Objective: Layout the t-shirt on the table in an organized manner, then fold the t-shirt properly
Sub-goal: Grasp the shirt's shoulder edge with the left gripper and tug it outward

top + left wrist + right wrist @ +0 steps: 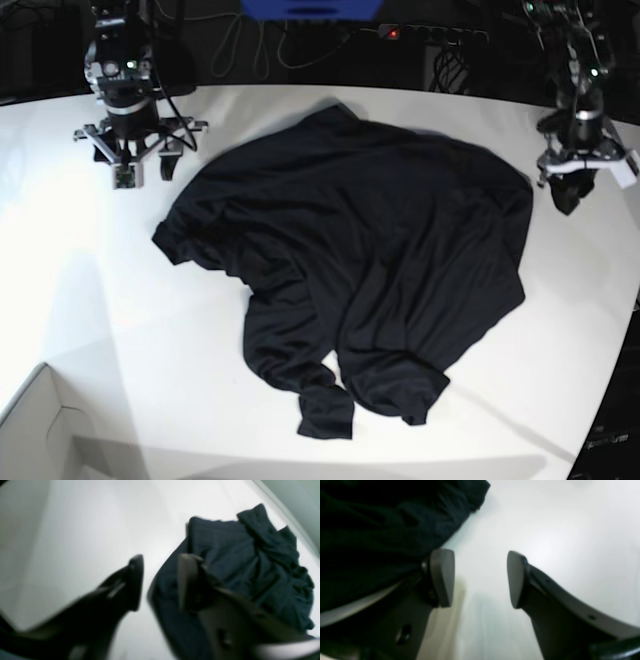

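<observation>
T-shirt [370, 270]: black, rumpled, spread mid tabletop [90, 290], wrinkled w/ bunched folds at near edge. Left claw [160, 582] jaws apart, nothing btwn them, one finger over the cloth edge, other over bare white top. Right claw [480, 578] wide open, empty, just beside shirt's edge. Cardboard box [40, 430] corner at near side, well apart from shirt.
</observation>
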Tool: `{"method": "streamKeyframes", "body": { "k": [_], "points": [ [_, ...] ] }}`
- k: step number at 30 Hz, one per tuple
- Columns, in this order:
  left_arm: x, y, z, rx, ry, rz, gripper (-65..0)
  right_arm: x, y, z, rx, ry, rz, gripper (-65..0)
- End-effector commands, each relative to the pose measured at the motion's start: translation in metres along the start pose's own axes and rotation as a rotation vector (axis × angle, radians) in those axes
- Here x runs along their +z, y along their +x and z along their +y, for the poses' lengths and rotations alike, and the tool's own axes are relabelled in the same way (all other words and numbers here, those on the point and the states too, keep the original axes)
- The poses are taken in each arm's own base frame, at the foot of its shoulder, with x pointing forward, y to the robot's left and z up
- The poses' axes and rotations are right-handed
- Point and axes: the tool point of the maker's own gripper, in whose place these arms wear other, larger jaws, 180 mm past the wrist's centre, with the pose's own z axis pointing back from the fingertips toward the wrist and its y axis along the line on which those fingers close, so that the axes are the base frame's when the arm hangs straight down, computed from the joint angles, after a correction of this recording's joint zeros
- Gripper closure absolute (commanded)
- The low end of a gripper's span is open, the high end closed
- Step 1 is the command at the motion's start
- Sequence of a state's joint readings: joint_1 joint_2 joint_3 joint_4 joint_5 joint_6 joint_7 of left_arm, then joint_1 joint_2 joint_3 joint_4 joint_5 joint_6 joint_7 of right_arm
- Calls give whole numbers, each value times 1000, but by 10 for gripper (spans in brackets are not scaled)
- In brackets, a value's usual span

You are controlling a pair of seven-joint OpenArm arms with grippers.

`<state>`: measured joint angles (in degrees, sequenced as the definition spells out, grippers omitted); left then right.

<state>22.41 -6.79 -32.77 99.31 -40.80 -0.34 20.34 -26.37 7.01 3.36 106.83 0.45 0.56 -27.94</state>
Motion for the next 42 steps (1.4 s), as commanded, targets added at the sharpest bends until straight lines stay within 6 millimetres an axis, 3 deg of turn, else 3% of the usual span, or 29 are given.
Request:
{"method": "streamKeyframes", "body": {
  "k": [1,5,11,13,22,26,29,32,36,42],
  "points": [
    [-8,4,4,15,13,-1,-291,2,13,-7,20,-10,-47,-342],
    [-33,-5,12,80,42,43,-319,6,2,-10,33,-12,-21,-342],
    [-53,-25,23,108,71,102,-320,8,-4,-14,50,-14,-6,-342],
    [-61,-35,17,103,60,136,-320,9,-5,-14,50,-14,-4,-342],
    [-70,-51,-5,74,10,184,-318,9,-5,-13,48,-14,-4,-341],
    [-71,-54,-1,-23,39,190,-310,8,-4,-13,47,-14,-5,-341],
    [-71,-64,-5,-122,48,210,-203,8,-3,-13,48,-14,-7,-341],
    [-68,-70,-3,-153,52,227,0,8,-3,-13,48,-14,-9,-341],
    [-59,-73,7,-166,65,238,-10,8,-3,-13,48,-14,-9,-341],
    [-29,-25,30,-164,125,111,-3,8,-2,-13,48,-13,-10,-340]
  ]
}}
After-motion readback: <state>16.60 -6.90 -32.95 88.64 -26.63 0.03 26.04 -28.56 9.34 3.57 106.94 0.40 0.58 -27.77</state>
